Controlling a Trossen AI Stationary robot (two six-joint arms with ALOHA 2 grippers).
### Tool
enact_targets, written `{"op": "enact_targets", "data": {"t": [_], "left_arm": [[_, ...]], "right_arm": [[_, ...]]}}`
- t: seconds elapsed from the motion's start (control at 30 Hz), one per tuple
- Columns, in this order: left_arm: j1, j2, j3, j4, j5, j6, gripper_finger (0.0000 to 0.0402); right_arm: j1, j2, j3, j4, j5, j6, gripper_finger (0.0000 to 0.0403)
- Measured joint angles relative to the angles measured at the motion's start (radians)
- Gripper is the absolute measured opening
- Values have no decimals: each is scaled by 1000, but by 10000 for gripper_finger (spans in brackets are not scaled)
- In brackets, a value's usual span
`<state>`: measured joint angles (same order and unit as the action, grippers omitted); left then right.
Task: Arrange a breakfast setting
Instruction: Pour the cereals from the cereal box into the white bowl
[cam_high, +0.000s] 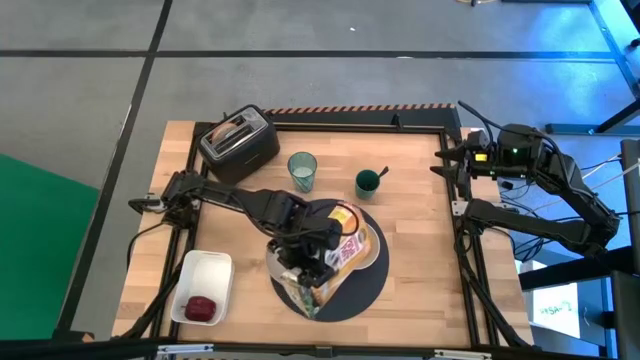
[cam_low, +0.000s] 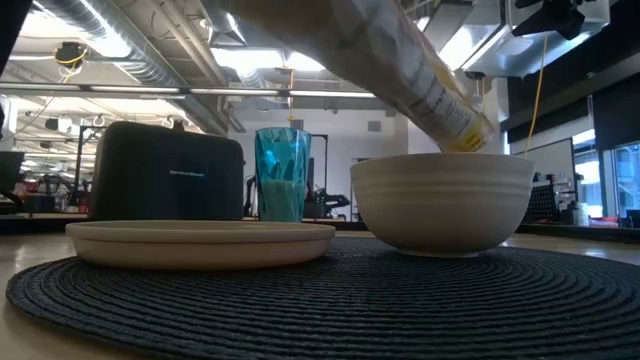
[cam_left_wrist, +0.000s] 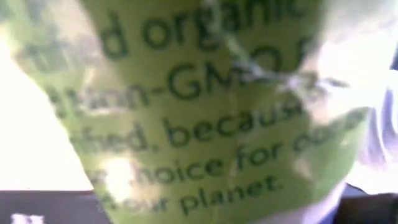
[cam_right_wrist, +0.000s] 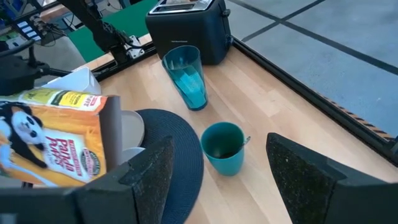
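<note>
A cereal bag (cam_high: 345, 248) with an orange front and green sides hangs tilted over the round dark-grey mat (cam_high: 365, 290). Its lower end (cam_low: 455, 125) is just above the white bowl (cam_low: 443, 200). My left gripper (cam_high: 308, 255) is over the mat, shut on the bag, whose green side fills the left wrist view (cam_left_wrist: 205, 112). The pale beige plate (cam_low: 200, 240) lies on the mat beside the bowl. The bluish glass (cam_high: 302, 170) stands behind the mat. A small red fruit (cam_high: 202, 307) lies in the white tray (cam_high: 205, 270). My right gripper (cam_right_wrist: 217, 193) waits open at the table's right edge. My left gripper holds the cereal bag around its middle (cam_high: 325, 262), coming from above. The gripper's own body hides the place of contact in the high view, and the bag fills the wrist view. The bag is lifted clear and tilted, its lower end over the bowl.
The black toaster (cam_high: 238, 140) stands at the far left with something brown in its slots. A teal cup (cam_high: 368, 182) with a spoon sticking out stands right of the glass. Bare wood lies to the mat's right and far right.
</note>
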<state>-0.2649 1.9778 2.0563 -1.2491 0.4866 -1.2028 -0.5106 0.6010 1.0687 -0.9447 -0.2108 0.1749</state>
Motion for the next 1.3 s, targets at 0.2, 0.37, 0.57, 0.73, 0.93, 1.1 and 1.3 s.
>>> {"op": "enact_targets", "data": {"t": [0.2,0.37,0.57,0.73,0.93,1.1,1.3], "left_arm": [[0,0,0,0,-68,81,179],[-4,-4,0,-1,-117,160,179],[-18,-45,0,-43,-274,249,179],[-43,-117,0,-90,-444,303,179],[-111,-210,0,-91,-701,360,179],[-171,-273,0,-40,-955,472,179],[-171,-326,0,180,-1081,825,179]], "right_arm": [[0,0,0,9,-19,44,248],[0,-2,0,54,-83,110,248],[0,-9,0,229,-216,224,248],[0,-37,0,385,-252,363,248],[0,-104,0,488,-183,480,248],[0,-155,0,560,-175,487,248],[0,-131,0,626,-254,409,248]]}}
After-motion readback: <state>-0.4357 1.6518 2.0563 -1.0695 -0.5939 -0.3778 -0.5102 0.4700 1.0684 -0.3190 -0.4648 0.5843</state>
